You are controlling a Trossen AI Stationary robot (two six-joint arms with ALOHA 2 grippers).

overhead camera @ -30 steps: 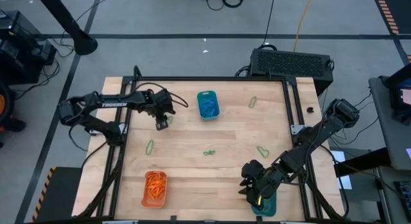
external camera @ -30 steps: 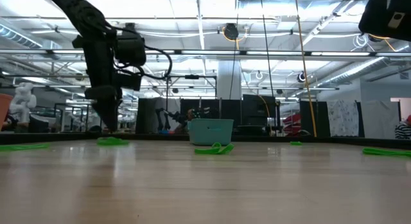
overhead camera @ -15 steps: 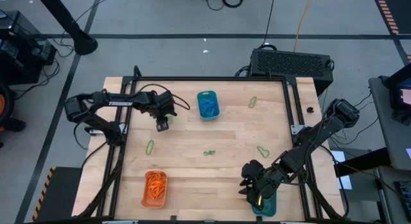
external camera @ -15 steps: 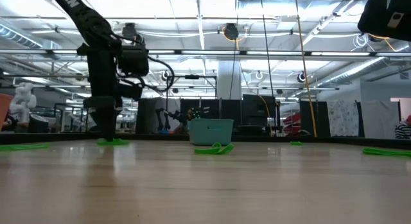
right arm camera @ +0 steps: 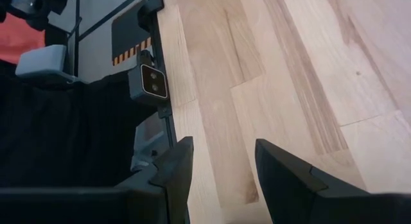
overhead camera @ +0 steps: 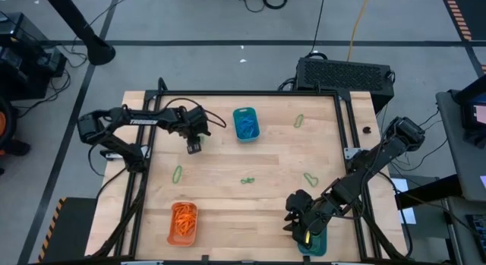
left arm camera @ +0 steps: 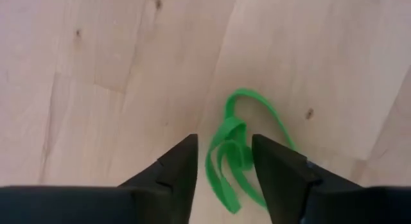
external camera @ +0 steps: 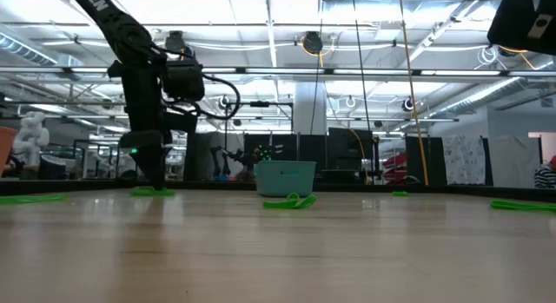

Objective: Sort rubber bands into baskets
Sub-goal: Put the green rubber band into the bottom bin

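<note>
Left claw (left arm camera: pixel 223 161): fingers parted, straddling a crumpled green rubber band (left arm camera: pixel 234 156) flat on the table (left arm camera: pixel 115 70); band between the tips, contact unclear. Blue basket (overhead camera: pixel 245 123) just beside this claw. Right claw (right arm camera: pixel 223 163): fingers apart, nothing between them, poised over the teal basket (overhead camera: pixel 313 243).

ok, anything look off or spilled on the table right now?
Nothing spilled or damaged. Several green bands lie loose on the wood, unsorted. The left hand is open around one green band; the right hand waits by the near teal basket.
</note>
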